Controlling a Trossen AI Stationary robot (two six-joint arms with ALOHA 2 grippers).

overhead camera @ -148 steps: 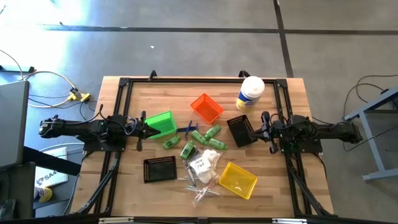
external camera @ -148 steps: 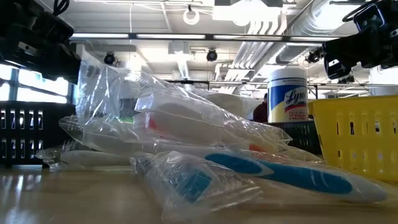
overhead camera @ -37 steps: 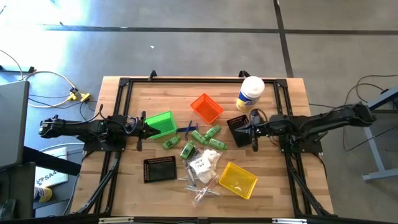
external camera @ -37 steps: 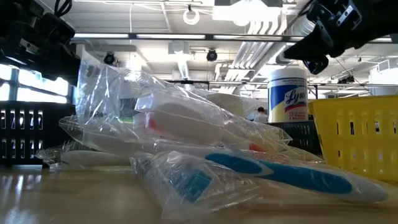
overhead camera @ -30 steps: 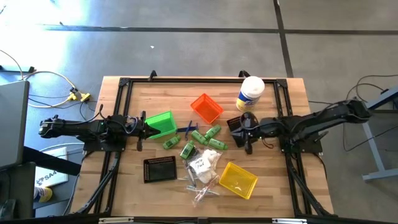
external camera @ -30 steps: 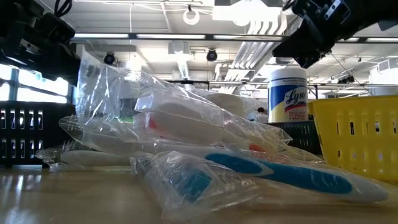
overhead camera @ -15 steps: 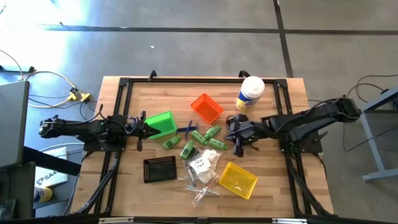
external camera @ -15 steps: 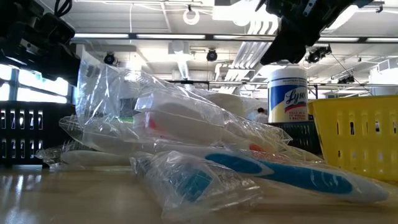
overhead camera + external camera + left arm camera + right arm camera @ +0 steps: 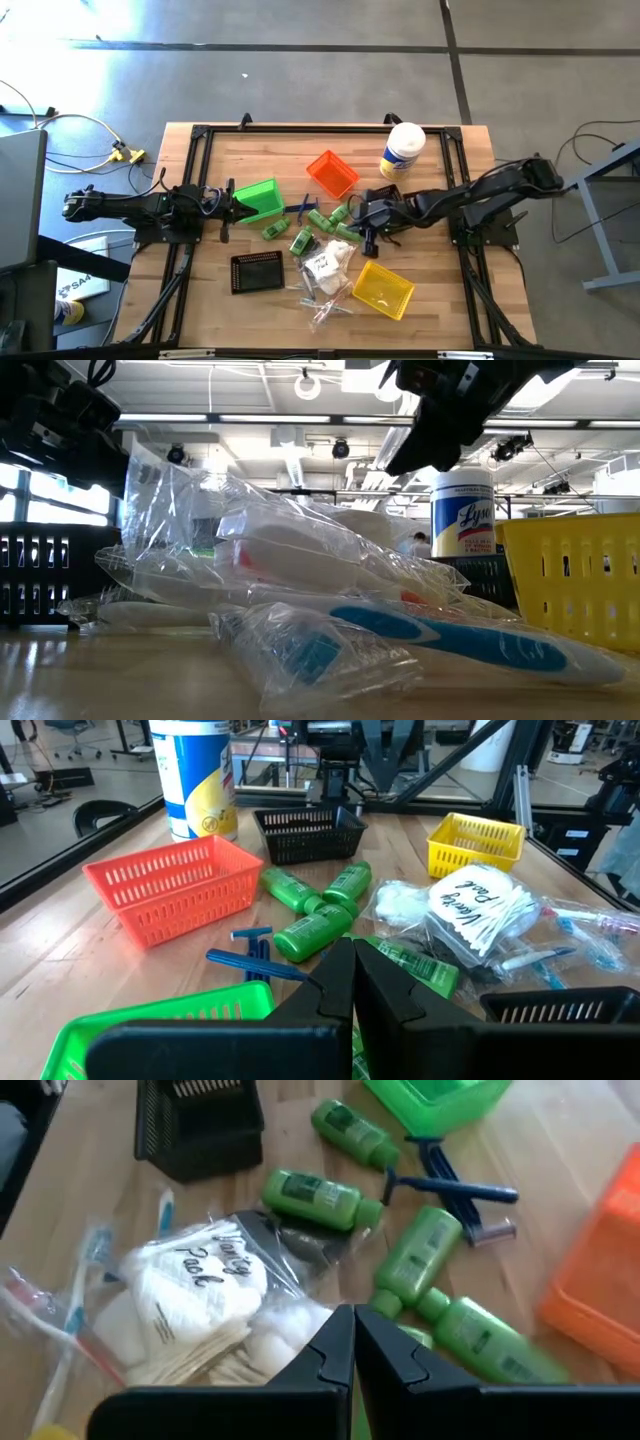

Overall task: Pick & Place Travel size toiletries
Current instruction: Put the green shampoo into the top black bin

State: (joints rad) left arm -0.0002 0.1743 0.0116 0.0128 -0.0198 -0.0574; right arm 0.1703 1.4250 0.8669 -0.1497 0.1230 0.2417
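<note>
Orange bin (image 9: 170, 895) looks bare inside; green bottles (image 9: 318, 910) lie beside it.

High view: overhead, straight down on the whole table (image 9: 250, 140). Low view: table-top level, close against the wrapped toothbrushes (image 9: 440, 635), facing the room. Wrist views face each other across the toiletry pile — both share the green bottles (image 9: 310, 932) (image 9: 322, 1197)

A wooden table (image 9: 250, 145) carries an orange bin (image 9: 331, 173) near its centre. A green bin (image 9: 259, 198) sits at its nine o'clock, a white canister (image 9: 402, 149) at two o'clock, a yellow bin (image 9: 383, 288) at five o'clock, and a black bin (image 9: 257, 271) at seven o'clock.
</note>
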